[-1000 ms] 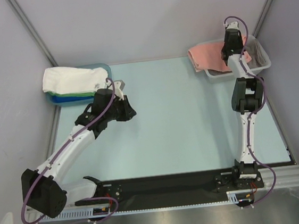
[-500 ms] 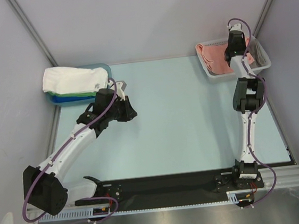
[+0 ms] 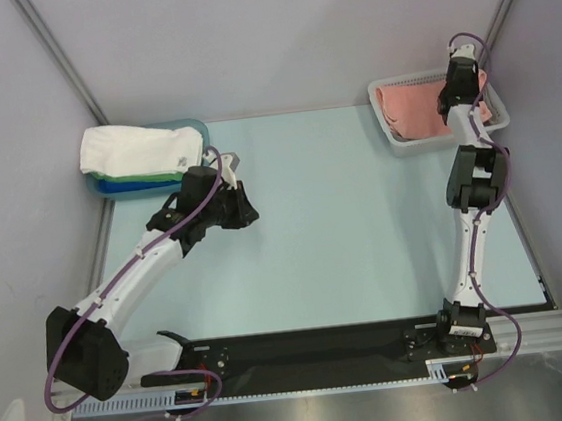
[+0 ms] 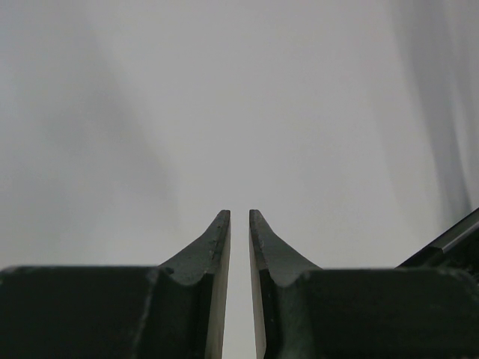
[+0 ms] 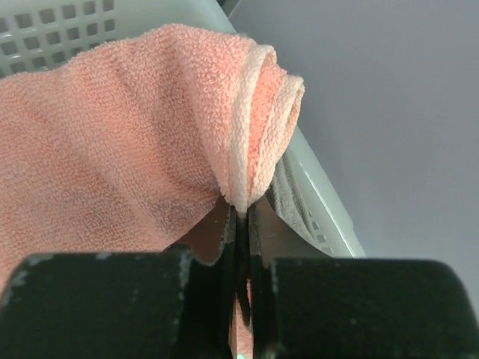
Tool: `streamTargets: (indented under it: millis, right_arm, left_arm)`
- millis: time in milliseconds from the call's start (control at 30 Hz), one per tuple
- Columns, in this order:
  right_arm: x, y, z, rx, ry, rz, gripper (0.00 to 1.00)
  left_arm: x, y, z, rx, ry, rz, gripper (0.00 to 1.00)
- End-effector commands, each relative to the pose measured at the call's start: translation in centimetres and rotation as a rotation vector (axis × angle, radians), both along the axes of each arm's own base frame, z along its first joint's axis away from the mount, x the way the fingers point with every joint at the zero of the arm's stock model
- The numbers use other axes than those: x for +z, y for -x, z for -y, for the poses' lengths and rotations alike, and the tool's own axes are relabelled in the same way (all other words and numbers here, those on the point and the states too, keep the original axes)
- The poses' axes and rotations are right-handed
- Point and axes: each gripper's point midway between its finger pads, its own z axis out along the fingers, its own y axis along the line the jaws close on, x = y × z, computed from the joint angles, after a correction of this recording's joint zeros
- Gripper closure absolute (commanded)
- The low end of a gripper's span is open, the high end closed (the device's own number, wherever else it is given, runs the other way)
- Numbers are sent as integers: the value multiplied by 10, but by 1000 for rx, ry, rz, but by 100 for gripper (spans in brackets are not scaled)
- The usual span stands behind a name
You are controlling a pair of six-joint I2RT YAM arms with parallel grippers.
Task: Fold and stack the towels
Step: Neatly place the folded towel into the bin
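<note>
A stack of folded towels lies on the blue tray at the far left, with a white towel on top and green and blue ones under it. My left gripper hovers to the right of the stack. In its wrist view the jaws are almost together and hold nothing. My right gripper is over the white perforated basket at the far right. It is shut on a fold of the salmon pink towel; the wrist view shows the pinched edge of that towel. A grey towel lies under it.
The basket's perforated wall runs just right of my right fingers. Grey enclosure walls stand behind and on both sides. The light blue tabletop lies between the arms.
My right gripper has moved right with the pink towel, drawing it off the basket's left rim and into the basket. The left arm has hardly moved.
</note>
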Motion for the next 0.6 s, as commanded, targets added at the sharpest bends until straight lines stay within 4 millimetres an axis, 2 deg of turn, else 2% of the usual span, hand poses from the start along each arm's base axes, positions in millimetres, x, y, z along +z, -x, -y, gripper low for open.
streamTargets:
  millis: [0, 100, 133, 200, 233, 300, 333, 400, 433, 533, 567]
  right_arm:
    - [61, 0, 8, -6, -15, 148, 94]
    - [56, -1, 8, -7, -39, 155, 78]
    - [55, -1, 9, -4, -51, 154, 64]
    - [57, -1, 6, 0, -84, 169, 51]
    - [62, 0, 7, -4, -91, 182, 35]
    - [64, 0, 3, 9, -119, 182, 26]
    - [72, 1, 0, 11, -136, 204, 19]
    - [79, 2, -7, 34, -176, 214, 12]
    - [94, 4, -11, 36, -209, 252, 8]
    - [114, 8, -32, 70, -284, 285, 3]
    - [133, 12, -46, 77, -330, 325, 2]
  left_arm:
    - [12, -6, 7, -29, 25, 39, 80]
    - [12, -6, 8, -29, 29, 37, 79]
    - [11, -6, 8, -29, 29, 36, 78]
    - [12, -6, 7, -27, 30, 42, 74]
    - [13, -6, 7, -26, 31, 48, 73]
    - [15, -6, 6, -23, 30, 58, 69]
    - [16, -7, 5, -20, 28, 65, 68]
    - [18, -7, 4, -17, 27, 71, 66]
    - [19, -8, 4, -16, 28, 75, 65]
    - [28, -12, 2, 14, 39, 99, 64]
    - [32, -14, 2, 32, 47, 107, 63]
